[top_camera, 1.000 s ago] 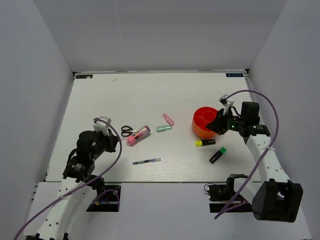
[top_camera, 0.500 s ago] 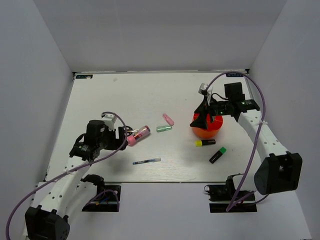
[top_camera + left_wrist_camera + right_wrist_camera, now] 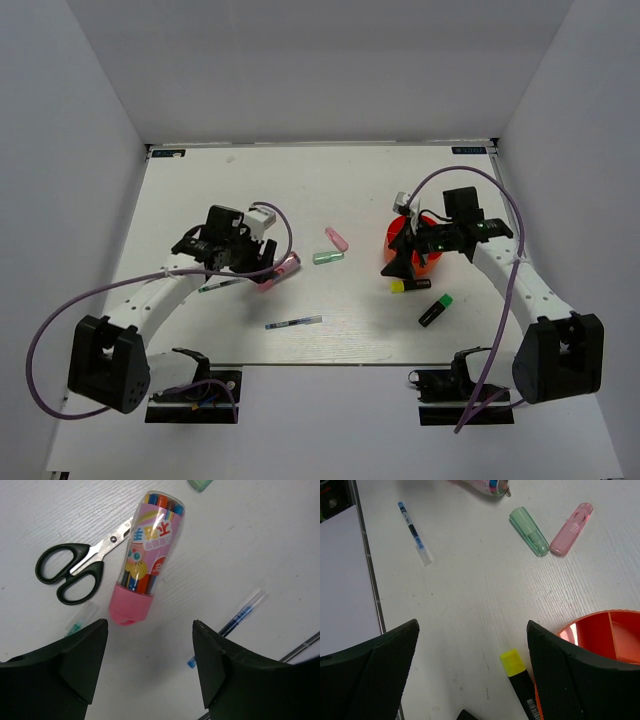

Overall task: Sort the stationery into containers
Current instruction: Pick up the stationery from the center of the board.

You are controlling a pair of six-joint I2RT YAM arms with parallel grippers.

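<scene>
The left arm [image 3: 150, 295] reaches forward and inward across the white table [image 3: 200, 190], with its wrist bent down. The left gripper [image 3: 149, 630] hangs over the fat pink plastic tube [image 3: 147, 555], its two black fingers [image 3: 82, 665] spread wide and gripping nothing. The tube's pink cap lies just ahead of the gap between them.

The black-handled scissors [image 3: 75, 567] lie beside the tube with their blades against or under it. A thin clear pen with blue ink [image 3: 235, 625] lies off to the other side.

The right arm [image 3: 510, 280] stretches forward and bends inward. The right gripper [image 3: 472, 627] points down at bare table just beside the round orange-red plastic cup with inner dividers [image 3: 597, 630]; its jaws are wide apart and empty.

The yellow-capped black marker [image 3: 517, 672] lies touching or nearly touching the cup's wall. The pale green marker [image 3: 529, 531] and the pink marker [image 3: 571, 522] lie close together in a V farther out. The green-and-black marker [image 3: 435, 310] lies nearer the arm bases.

The tube carries a cartoon print with large characters that are too blurred to read. The yellow marker bears a small white label, also unreadable.
</scene>
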